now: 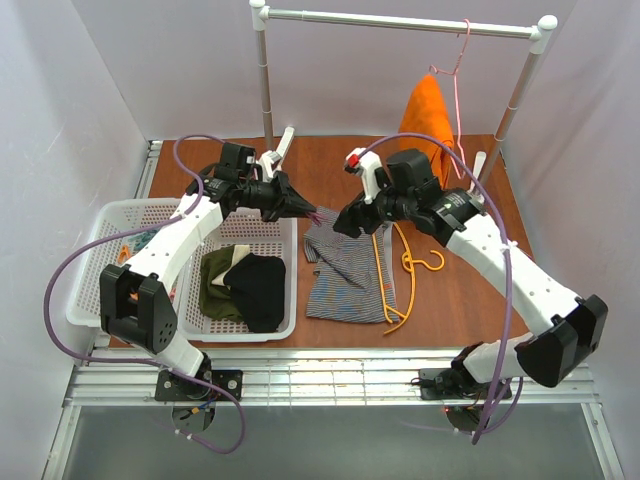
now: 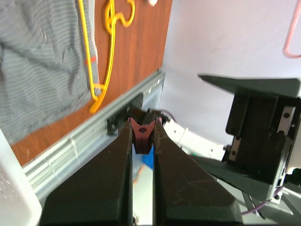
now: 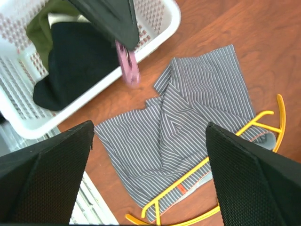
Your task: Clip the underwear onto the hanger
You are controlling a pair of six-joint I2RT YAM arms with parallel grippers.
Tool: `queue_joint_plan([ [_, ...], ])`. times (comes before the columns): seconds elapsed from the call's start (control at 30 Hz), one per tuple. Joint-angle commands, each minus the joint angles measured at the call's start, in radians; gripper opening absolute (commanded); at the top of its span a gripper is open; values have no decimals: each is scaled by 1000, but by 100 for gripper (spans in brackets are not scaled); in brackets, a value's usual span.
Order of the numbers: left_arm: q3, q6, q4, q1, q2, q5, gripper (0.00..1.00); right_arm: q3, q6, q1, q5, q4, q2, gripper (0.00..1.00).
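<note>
Left fingers (image 2: 117, 179) pinch a pink clip (image 2: 142, 136) while right fingers (image 3: 56, 174) hang wide open, empty, above the underwear (image 1: 345, 270), flat on the tabletop (image 1: 470, 290) with the hanger (image 2: 98, 99) along its edge; next the clip likely needs to bite both.

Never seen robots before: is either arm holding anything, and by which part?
The left gripper pinches a small pink clip by one end, the rest sticking out. The right gripper is open, holding nothing.
</note>
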Motion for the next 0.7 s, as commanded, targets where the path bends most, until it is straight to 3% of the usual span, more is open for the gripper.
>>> queue_joint_plan([
  [0.0, 13, -5, 119, 19, -63, -10, 0, 9, 91, -46, 24, 15, -56, 87],
  [0.17, 22, 3, 279, 19, -74, -76, 0, 83, 325, -101, -71, 64, -14, 87],
  [0.3, -2, -14, 415, 15, -128, -128, 0, 92, 514, -142, -182, 195, -5, 87],
  [0.43, -56, -35, 535, 15, -190, -178, 0, 23, 737, -224, -297, 376, -36, 87],
  [0.57, -111, -98, 655, 9, -224, -154, 0, -167, 931, -280, -410, 667, -89, 87],
  [0.67, -134, -124, 673, -11, -230, -165, 0, -204, 988, -290, -420, 752, -105, 87],
])
